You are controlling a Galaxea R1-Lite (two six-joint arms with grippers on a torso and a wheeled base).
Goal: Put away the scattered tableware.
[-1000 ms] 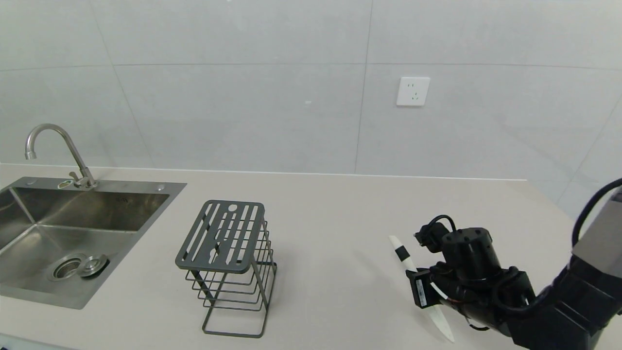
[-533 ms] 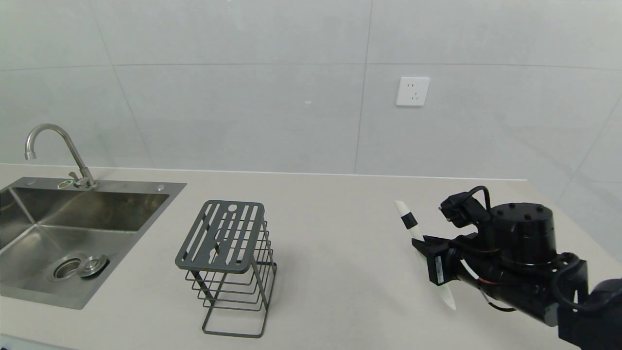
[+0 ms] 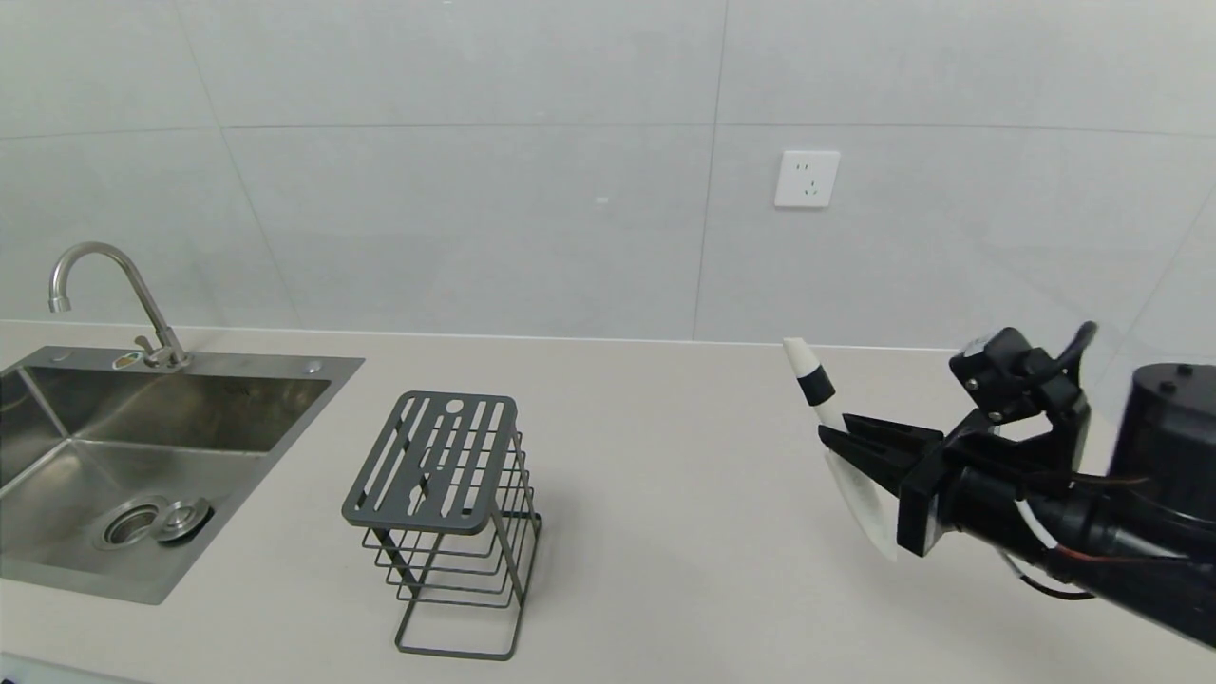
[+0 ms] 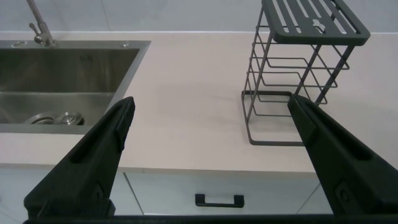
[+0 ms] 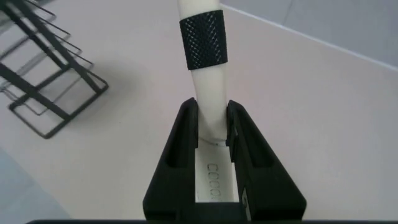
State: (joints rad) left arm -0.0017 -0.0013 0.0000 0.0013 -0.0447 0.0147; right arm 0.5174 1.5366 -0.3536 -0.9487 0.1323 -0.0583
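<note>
right end effector [image 3: 828,437]: grips white knife [image 3: 807,372], mid-right of head frame, over counter [image 3: 665,494] | left end effector [image 4: 211,106]: fingers wide apart

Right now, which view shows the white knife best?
Head view: the whole knife, end to end, in the right claw. The right wrist view gives its banded handle clamped close up; the left wrist view faces the rack.

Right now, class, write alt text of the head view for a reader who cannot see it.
The right gripper holds a white knife over the pale counter, handle up, blade angled down. To its left stands a dark wire rack with a slotted top, then a steel sink.
</note>
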